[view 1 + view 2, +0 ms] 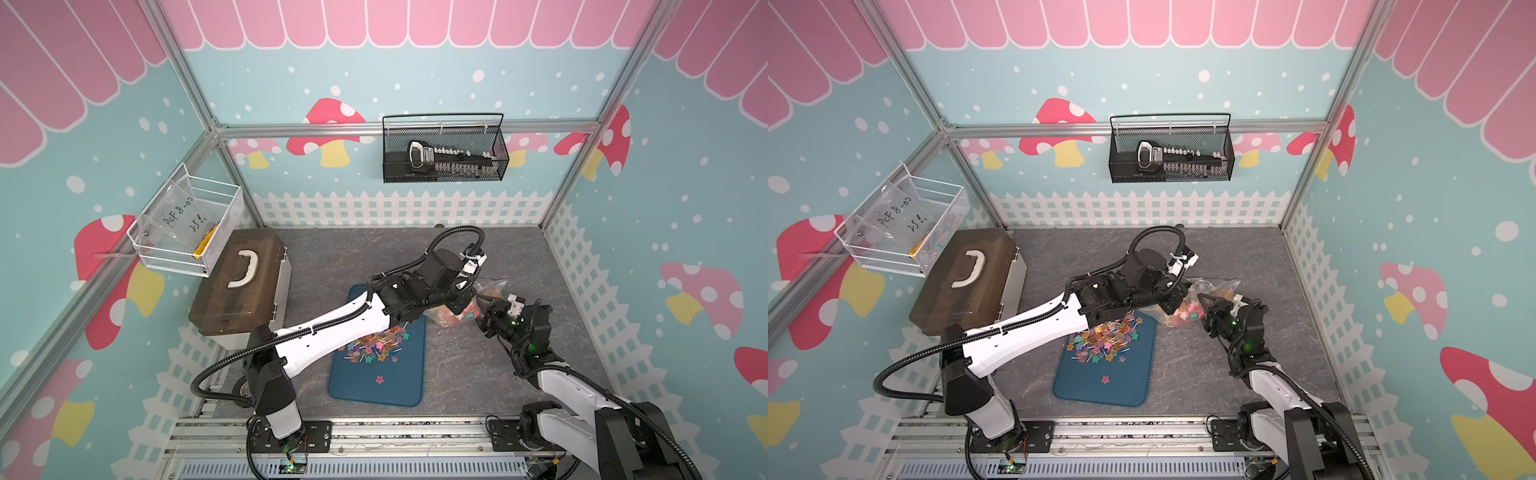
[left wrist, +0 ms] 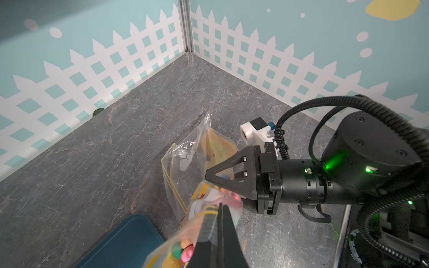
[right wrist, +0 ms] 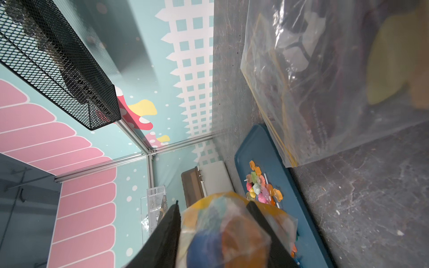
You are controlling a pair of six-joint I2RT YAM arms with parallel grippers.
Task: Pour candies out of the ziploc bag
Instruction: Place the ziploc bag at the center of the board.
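We are partway through the pour. A heap of small translucent star and flower lollipop candies (image 1: 376, 347) already lies on the dark teal rubbery tray (image 1: 374, 392), and one pink star (image 1: 379, 379) sits apart from it, nearer the arm bases. More candies (image 1: 457, 318) are bunched inside the clear ziploc bag (image 1: 492, 286).

Both arms hold the bag in the air at the tray's far corner, on the right arm's side. Its raised end is at that corner and the rest is over the bare grey marbled surface (image 1: 457, 374). The long axis slants down from the tray corner toward the right arm, and the edge in the left gripper stands highest.

The left gripper (image 2: 219, 206) has its fingers pressed together on a yellow-striped edge of the bag. That stripe looks like the seal, though it is blurred at this range. The right gripper (image 3: 213, 204) has its fingers on either side of a candy-filled bulge and touching it on both flanks. We read this as a grip, but we cannot tell how firm it is.

The two grippers sit just beside each other with the remaining candies between them. The left one is nearer the tray. We judge that the rest will only fall if the right arm's end rises above the left's. If it does not, they could spill onto the surface beside the tray.
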